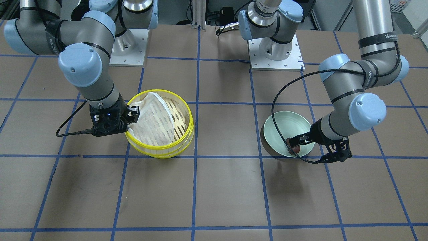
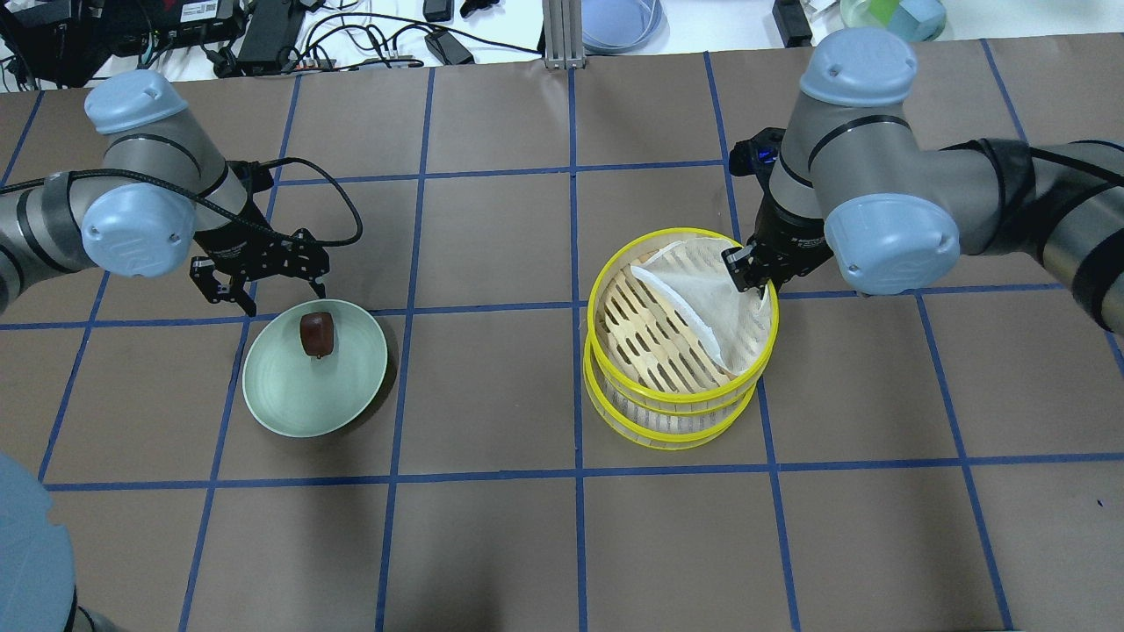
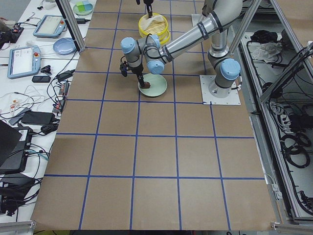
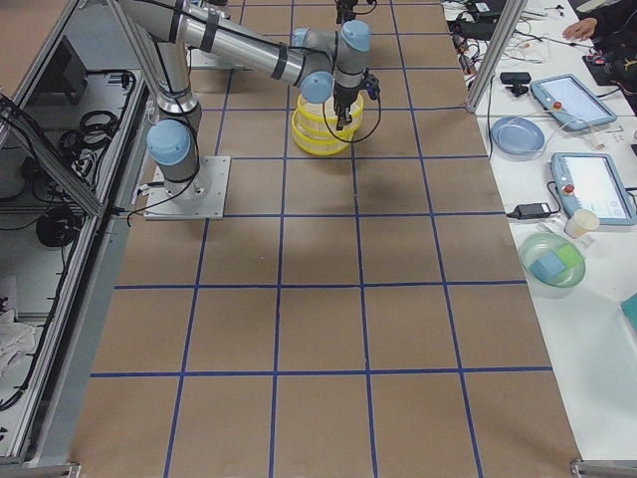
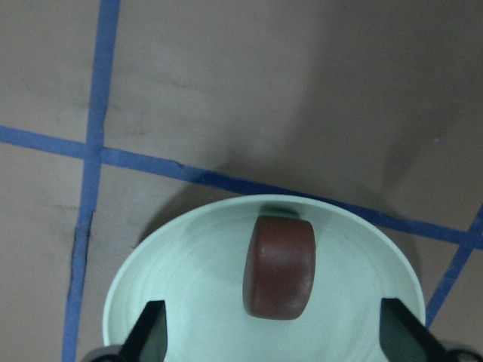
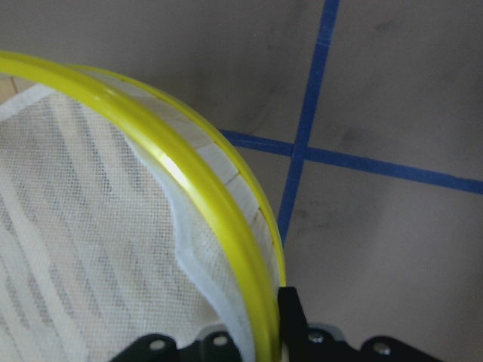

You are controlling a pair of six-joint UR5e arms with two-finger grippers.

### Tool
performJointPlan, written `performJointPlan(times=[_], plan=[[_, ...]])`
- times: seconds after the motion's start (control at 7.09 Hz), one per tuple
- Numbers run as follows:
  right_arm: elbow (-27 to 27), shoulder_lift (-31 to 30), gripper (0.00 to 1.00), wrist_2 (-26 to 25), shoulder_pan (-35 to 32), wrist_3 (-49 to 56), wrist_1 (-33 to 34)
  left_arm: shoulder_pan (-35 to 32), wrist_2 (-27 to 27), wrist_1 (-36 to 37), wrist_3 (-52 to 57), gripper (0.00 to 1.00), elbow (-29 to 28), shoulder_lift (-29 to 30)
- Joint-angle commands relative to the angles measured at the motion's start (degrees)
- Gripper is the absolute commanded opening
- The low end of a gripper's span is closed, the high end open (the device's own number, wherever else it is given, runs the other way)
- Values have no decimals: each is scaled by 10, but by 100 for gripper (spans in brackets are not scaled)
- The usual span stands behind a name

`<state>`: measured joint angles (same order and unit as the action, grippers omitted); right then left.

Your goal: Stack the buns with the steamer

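The left tool (image 2: pixel 283 298), released, hangs over the green plate's (image 2: pixel 299 404) far rim, with the dark bun (image 2: pixel 316 334) inside near that rim. The right tool (image 2: pixel 746 270) clenches the white mesh cloth (image 2: pixel 702 307) at the yellow steamer's (image 2: pixel 667 399) rim. Bare surface (image 2: pixel 492 369) lies between them.

brown bun (image 2: pixel 316 333): lying in green plate (image 2: pixel 299 405) | steamer (image 2: pixel 654 338): two yellow-rimmed tiers stacked, white liner (image 2: pixel 716 303) folded back

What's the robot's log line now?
left fingers open above dark reddish-brown bun in pale green round plate | right fingers at yellow-rimmed bamboo steamer rim, white mesh cloth folded
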<state>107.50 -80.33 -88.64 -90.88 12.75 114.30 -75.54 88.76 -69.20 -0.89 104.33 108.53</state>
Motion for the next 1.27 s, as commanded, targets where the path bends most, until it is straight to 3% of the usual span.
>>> performJointPlan(times=[0.0, 0.28, 0.56, 0.85, 1.13], plan=[[15, 6, 0, 11, 0, 67, 50, 0, -24, 0, -1, 98, 19, 5], [15, 12, 0, 1, 0, 120, 51, 2, -27, -1, -3, 76, 21, 9], [19, 13, 0, -3, 0, 122, 50, 3, -18, -1, 8, 39, 21, 13], [21, 23, 0, 0, 0, 121, 51, 3, -18, 0, 10, 34, 22, 22], [22, 37, 0, 7, 0, 119, 59, 3, -20, 0, 10, 15, 21, 24]])
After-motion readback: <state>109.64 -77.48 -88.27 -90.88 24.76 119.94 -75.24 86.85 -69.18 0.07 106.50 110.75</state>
